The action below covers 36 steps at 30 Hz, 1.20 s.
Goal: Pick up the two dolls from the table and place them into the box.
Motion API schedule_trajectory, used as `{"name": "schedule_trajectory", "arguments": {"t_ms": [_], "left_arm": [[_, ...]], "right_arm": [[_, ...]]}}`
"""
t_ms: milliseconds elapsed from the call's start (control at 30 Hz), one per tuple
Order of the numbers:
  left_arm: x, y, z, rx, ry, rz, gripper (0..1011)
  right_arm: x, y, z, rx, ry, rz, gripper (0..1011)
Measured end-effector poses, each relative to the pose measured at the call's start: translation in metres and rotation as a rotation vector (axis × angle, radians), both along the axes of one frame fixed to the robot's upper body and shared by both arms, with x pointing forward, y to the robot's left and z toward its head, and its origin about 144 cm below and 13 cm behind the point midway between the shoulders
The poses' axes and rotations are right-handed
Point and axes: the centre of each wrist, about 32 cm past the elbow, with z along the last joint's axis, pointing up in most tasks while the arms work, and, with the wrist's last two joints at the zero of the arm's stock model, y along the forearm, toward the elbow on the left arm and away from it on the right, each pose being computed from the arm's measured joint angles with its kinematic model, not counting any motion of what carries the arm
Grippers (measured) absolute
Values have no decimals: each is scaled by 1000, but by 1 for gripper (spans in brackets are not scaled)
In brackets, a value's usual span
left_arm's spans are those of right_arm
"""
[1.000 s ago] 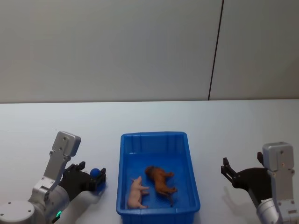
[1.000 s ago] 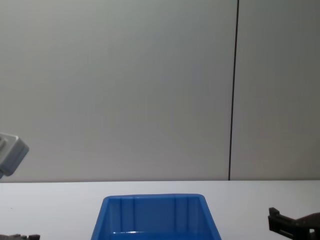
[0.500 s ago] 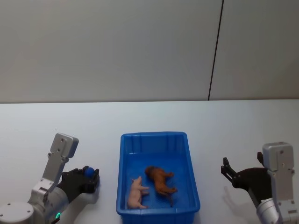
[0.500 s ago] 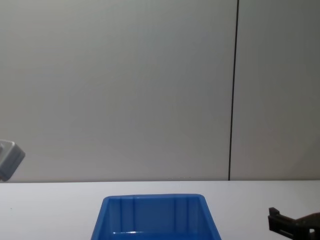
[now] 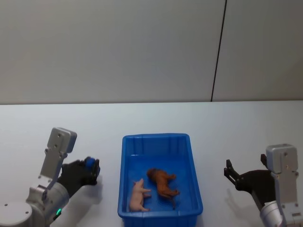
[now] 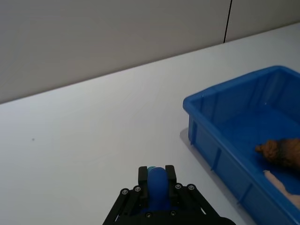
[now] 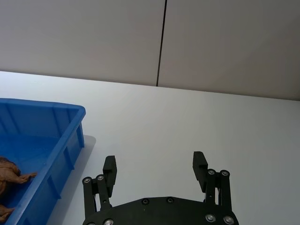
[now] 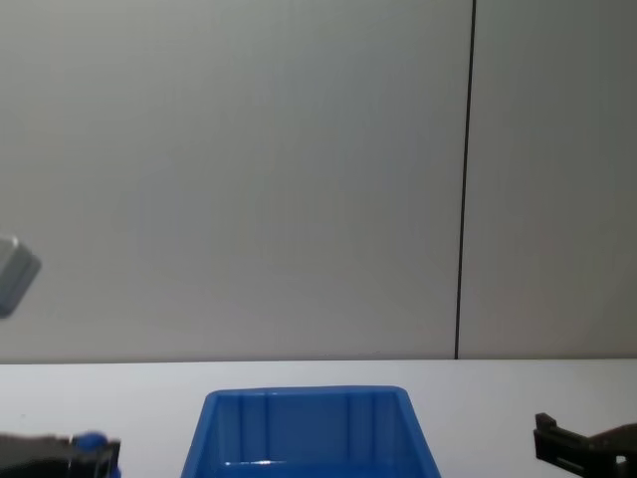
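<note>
Two dolls are already found inside the box [image 5: 158, 139], but the placing part isn't done yet. The pig [image 5: 138, 196] is seen lying on its side on the box floor, lower centre of the head view, and the brown doll [image 5: 162, 183] is laid right beside it, just up and to the right, close enough that touching can't be ruled out. Nothing doll-like is spotted on the tabletop [image 5: 227, 127] around the box.

The left gripper [image 5: 89, 169] is held at the lower left of the head view, off the left side of the box and apart from it. Its fingers are pressed together, with a small blue part seen between the tips in the left wrist view; that's something held, not part of the gripper itself. The blue object is carried by it.

The right gripper [image 5: 231, 175] is parked at the lower right of the head view, well apart from the box. In the right wrist view its fingers [image 7: 110, 167] are spread wide with bare tabletop between them, so nothing is held.

As for what's left: judging by the layout, not much. Two dolls are in the box, the blue object is being gripped, and no pick remains to be made. The left arm would still be expected to carry the blue object to the box and release it.
</note>
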Motion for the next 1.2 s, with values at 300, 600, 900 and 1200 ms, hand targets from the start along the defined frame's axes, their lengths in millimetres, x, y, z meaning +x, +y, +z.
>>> {"name": "schedule_trajectory", "arguments": {"t_ms": [300,600,900,1200], "left_arm": [[1,-5,18,-20,-113,-50,188],[6,-10,31,-60,-194,-152,172],[13,-16,40,-96,-235,-276,172],[21,-23,44,-127,-239,-409,312]], "right_arm": [[0,0,0,0,0,0,1001],[0,0,0,0,0,0,1001],[0,0,0,0,0,0,1001],[0,0,0,0,0,0,1001]]}}
